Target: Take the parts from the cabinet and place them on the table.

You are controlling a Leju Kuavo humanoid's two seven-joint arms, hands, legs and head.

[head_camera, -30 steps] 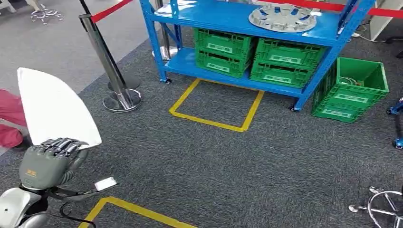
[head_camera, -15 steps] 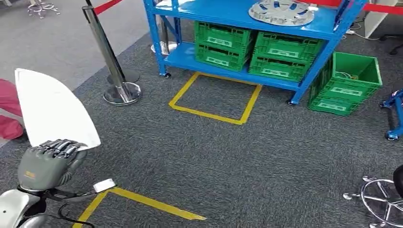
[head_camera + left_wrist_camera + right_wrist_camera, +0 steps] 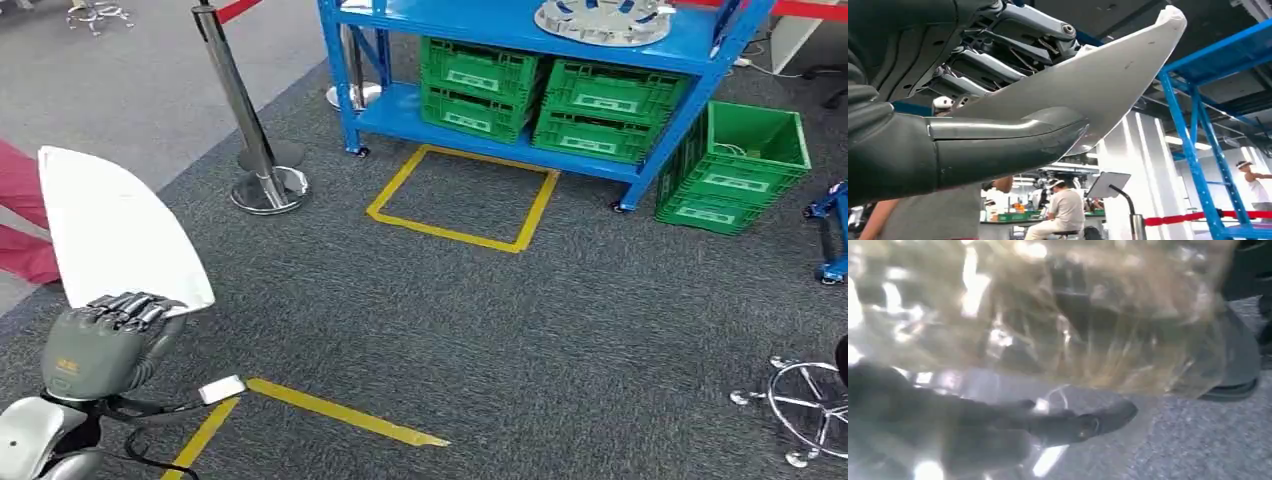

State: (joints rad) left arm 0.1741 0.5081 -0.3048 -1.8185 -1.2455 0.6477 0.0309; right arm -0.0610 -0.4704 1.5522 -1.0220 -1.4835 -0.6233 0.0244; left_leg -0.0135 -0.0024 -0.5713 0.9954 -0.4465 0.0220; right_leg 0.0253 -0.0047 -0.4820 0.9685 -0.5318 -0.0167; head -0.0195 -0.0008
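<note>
Since 1 s ago the view's swung; blue cabinet [image 3: 540,60] now nearer 1 o'clock. L hand [image 3: 105,340], fingers curled, grips white part [image 3: 115,230]; R hand's [image 3: 998,430] grip I can't tell. Carry step; next: find table.

Yellow tape square [image 3: 462,196] on grey carpet [image 3: 520,330], stanchion [image 3: 258,150], green crate [image 3: 735,175] beside it

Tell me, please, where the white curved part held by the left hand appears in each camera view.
Head view: white curved part stands upright at the left, above the left hand.
Left wrist view: it sweeps across the upper middle.
Right wrist view: blurred; cannot tell.
Shared landmark: blue rack.
</note>
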